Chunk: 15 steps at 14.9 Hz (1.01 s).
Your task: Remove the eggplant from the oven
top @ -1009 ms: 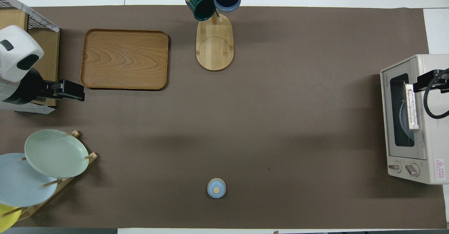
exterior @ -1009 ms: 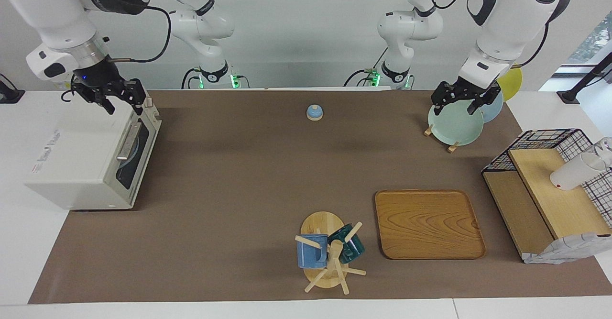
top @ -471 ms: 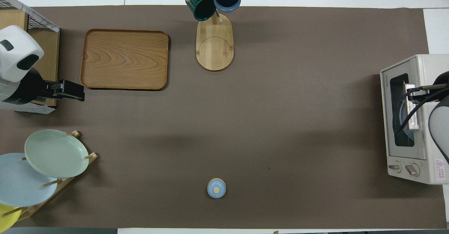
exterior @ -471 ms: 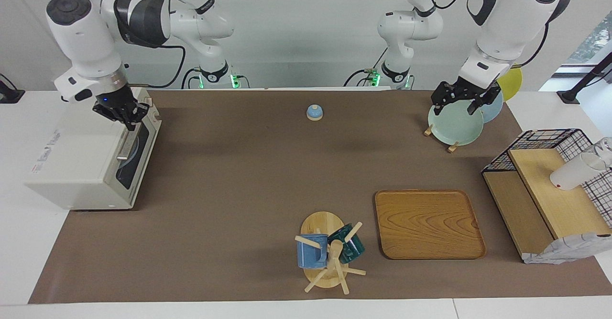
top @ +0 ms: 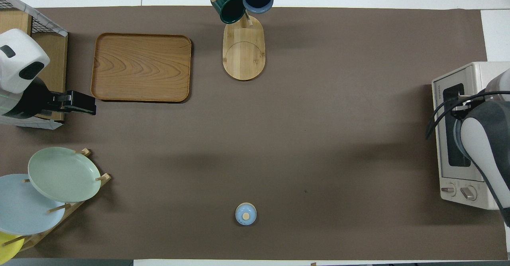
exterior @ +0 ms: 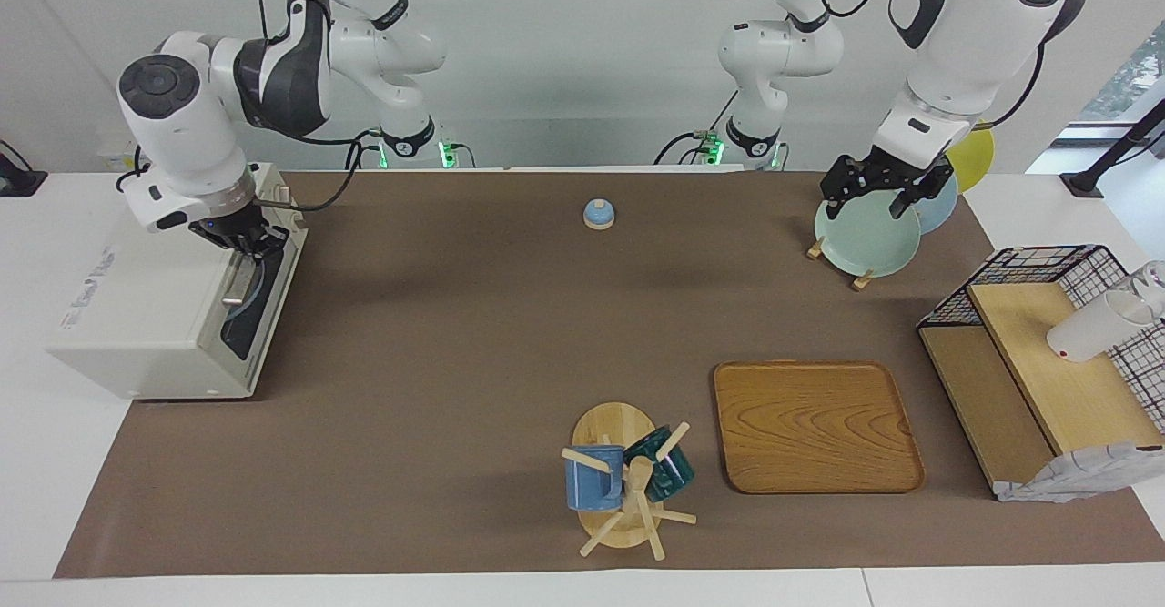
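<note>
On the brown-matted table [exterior: 473,334], the white toaster oven [exterior: 136,316] at the left of the facing frame has its door shut, the eggplant unseen, presumably inside; my right gripper [exterior: 248,241] is clenched on the door handle [exterior: 238,281], so next I pull it open, while my left gripper [exterior: 876,190] waits released beside the plate rack [exterior: 860,278] at upper right.

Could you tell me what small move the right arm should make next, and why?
Probably swing the oven door open by pulling its handle outward and down. The right gripper is shut on the handle, the door is closed, and no eggplant shows yet. The left gripper waits, open, beside the plate rack.
</note>
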Each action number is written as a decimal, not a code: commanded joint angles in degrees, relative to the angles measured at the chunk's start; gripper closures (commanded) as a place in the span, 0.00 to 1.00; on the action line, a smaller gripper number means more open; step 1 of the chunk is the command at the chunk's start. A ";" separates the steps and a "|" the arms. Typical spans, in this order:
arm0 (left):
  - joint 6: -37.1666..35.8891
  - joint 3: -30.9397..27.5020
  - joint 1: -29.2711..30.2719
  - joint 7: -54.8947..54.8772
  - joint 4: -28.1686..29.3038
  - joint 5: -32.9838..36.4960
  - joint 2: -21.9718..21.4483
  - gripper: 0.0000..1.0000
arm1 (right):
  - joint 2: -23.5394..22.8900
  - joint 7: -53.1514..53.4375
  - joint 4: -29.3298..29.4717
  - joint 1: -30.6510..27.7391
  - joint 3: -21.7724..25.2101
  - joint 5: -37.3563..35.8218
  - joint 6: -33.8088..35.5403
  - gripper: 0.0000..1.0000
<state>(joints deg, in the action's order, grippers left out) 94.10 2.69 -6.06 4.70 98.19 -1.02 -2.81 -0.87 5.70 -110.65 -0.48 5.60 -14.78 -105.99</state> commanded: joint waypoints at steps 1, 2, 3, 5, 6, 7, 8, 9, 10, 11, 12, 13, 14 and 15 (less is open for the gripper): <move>-1.11 0.03 0.26 -0.22 -0.55 0.14 -0.18 0.00 | 0.16 0.72 -2.38 -0.83 -0.59 -3.15 -2.38 1.00; -1.11 0.03 0.26 -0.30 -0.55 0.14 -0.18 0.00 | 0.25 0.72 -2.47 -0.92 -0.59 -3.15 -2.38 1.00; -1.11 0.12 0.26 -0.30 -0.55 0.14 -0.18 0.00 | 0.34 0.72 -3.08 -0.92 -0.59 -3.15 -2.90 1.00; -1.11 0.03 0.26 -0.30 -0.55 0.14 -0.18 0.00 | 0.69 0.72 -4.31 -0.83 -0.68 -2.62 -4.56 1.00; -1.11 0.12 0.26 -0.30 -0.55 0.14 -0.18 0.00 | 0.69 0.89 -5.36 -0.49 -0.59 -2.36 -5.88 1.00; -1.11 0.03 0.26 -0.30 -0.55 0.14 -0.18 0.00 | 0.52 1.07 -5.98 -0.31 -0.68 -1.75 -6.93 1.00; -1.11 0.03 0.26 -0.22 -0.55 0.14 -0.26 0.00 | 0.17 1.25 -6.77 -0.13 -0.59 -0.44 -8.60 1.00; -1.11 0.03 0.26 -0.30 -0.55 0.14 -0.27 0.00 | -0.01 1.33 -7.65 -0.04 -0.68 0.62 -10.18 1.00; -1.11 0.03 0.26 -0.30 -0.55 0.14 -0.27 0.00 | -0.45 1.60 -7.92 0.22 -0.68 1.50 -11.24 1.00; -1.20 0.03 0.26 -0.30 -0.55 0.14 -0.18 0.00 | -1.15 2.38 -7.92 1.26 -0.68 2.55 -11.95 1.00; -1.11 0.03 0.26 -0.30 -0.55 0.14 -0.18 0.00 | -1.68 3.26 -7.92 1.71 -0.68 3.35 -12.74 1.00; -1.20 0.03 0.26 -0.22 -0.55 0.14 -0.18 0.00 | -2.38 3.62 -8.09 1.80 -0.68 3.88 -13.88 1.00; -1.11 0.03 0.26 -0.30 -0.55 0.14 -0.18 0.00 | -2.56 3.71 -9.14 1.98 -0.68 4.58 -15.80 1.00; -1.11 0.03 0.26 -0.30 -0.55 0.14 -0.18 0.00 | -2.56 3.62 -10.98 1.98 -0.68 5.37 -18.95 1.00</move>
<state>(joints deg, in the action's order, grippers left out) 94.09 2.69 -6.06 4.70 98.19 -1.01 -2.81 -0.02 8.91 -118.69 3.08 4.52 -9.31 -116.07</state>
